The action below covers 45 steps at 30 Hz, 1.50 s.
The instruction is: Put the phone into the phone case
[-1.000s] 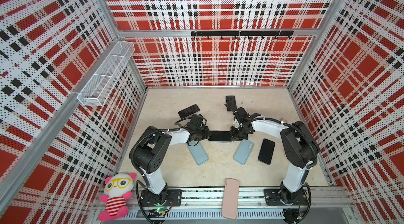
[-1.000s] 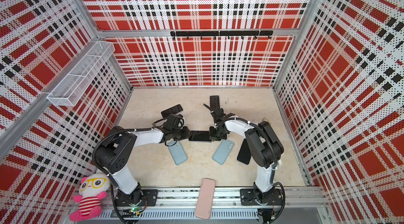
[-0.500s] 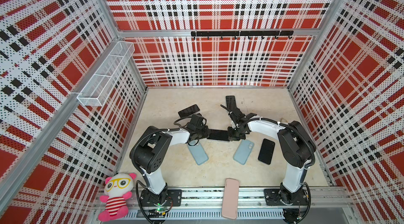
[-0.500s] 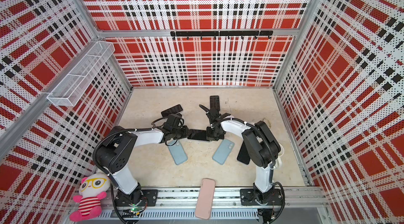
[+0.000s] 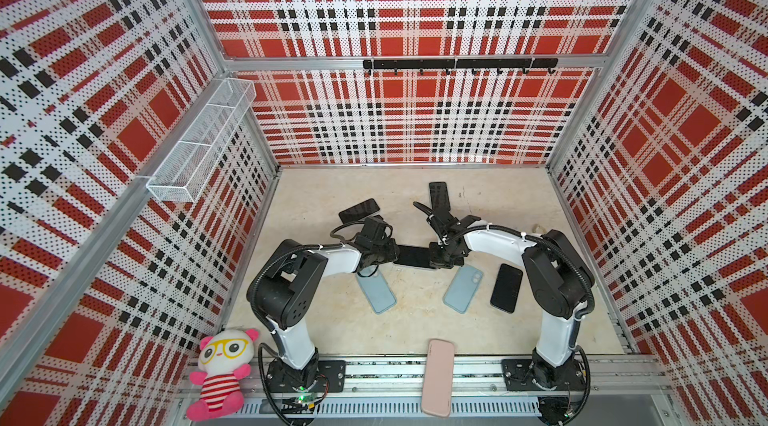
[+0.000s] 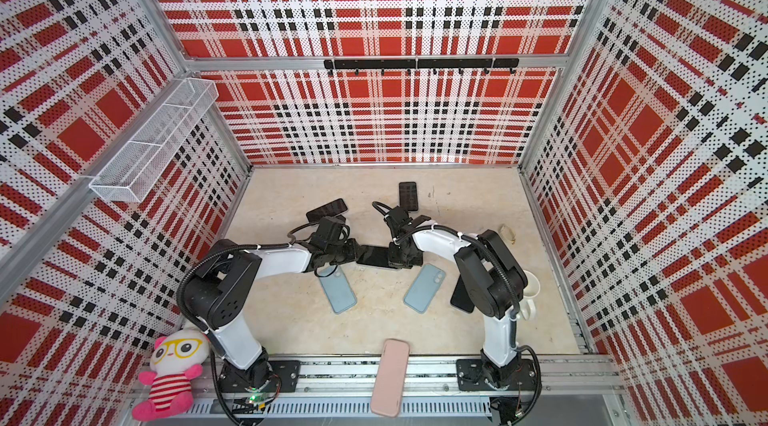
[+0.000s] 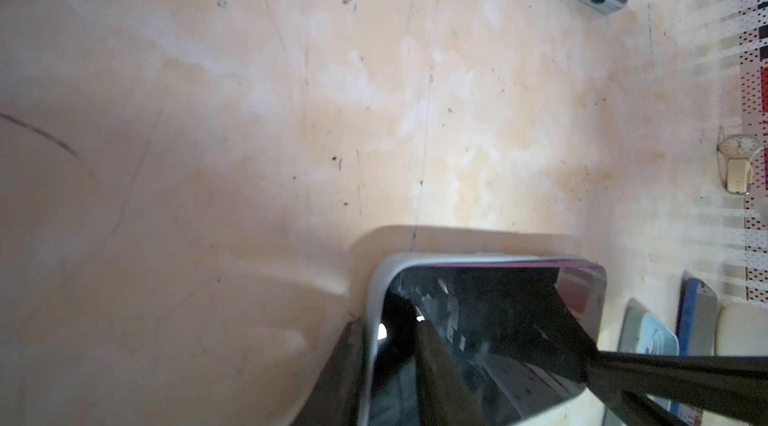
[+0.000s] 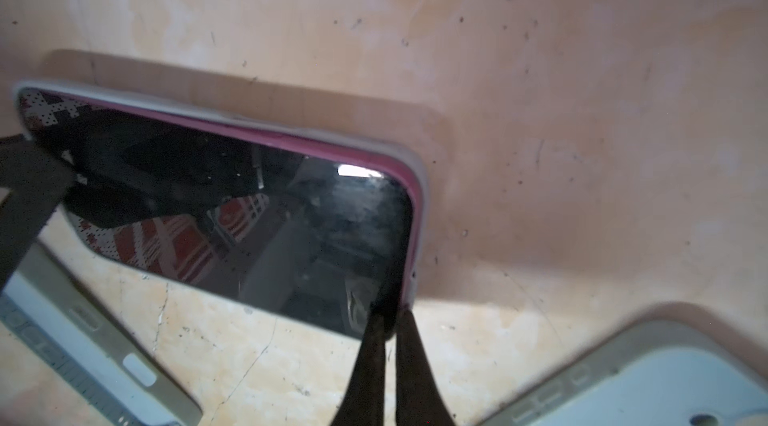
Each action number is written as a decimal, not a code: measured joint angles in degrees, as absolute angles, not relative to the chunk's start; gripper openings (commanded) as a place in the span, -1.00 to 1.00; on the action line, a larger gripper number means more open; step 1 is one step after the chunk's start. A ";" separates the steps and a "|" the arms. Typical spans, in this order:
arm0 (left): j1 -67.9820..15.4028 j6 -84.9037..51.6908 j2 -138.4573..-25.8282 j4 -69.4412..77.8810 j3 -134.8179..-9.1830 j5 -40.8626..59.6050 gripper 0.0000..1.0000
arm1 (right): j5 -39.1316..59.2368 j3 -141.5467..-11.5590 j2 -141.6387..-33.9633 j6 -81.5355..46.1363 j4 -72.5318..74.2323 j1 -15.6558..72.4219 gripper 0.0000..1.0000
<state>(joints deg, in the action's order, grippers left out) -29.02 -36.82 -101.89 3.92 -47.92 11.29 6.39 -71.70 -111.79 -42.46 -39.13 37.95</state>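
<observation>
- The left gripper (image 5: 392,256) clamps one end of the phone (image 5: 413,257); the right gripper (image 5: 438,261), closed, touches its far corner.
- The phone sits in its grey phone case (image 7: 372,303), between the arms.
- Scuffed, stained beige tabletop (image 5: 407,332); red plaid walls (image 5: 415,120) all round, a wire basket (image 5: 199,154) on one.

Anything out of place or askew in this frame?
Yes. A pink case lies across the front rail, mostly off the table. The phone mid-table sits askew in its grey case: its pink rim stands proud of the case wall along one long side.
</observation>
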 measured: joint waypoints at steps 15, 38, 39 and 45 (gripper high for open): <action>-29.04 -34.46 -101.91 3.70 -47.94 12.97 -0.48 | 5.58 -72.66 -108.14 -33.45 -42.85 35.05 -0.54; -28.91 -31.62 -103.59 0.49 -51.05 15.84 -0.49 | 10.33 -80.25 -114.52 -25.10 -44.49 29.71 -0.66; -28.91 -31.62 -103.66 0.47 -51.11 15.81 -0.49 | 10.66 -80.27 -114.56 -25.08 -44.42 29.52 -0.64; -28.91 -31.62 -104.16 0.34 -51.75 15.79 -0.52 | 11.81 -80.31 -115.09 -25.12 -43.75 29.10 -0.53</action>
<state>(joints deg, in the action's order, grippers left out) -28.91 -31.62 -104.16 0.34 -51.75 15.79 11.81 -80.31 -115.09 -25.12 -43.75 29.10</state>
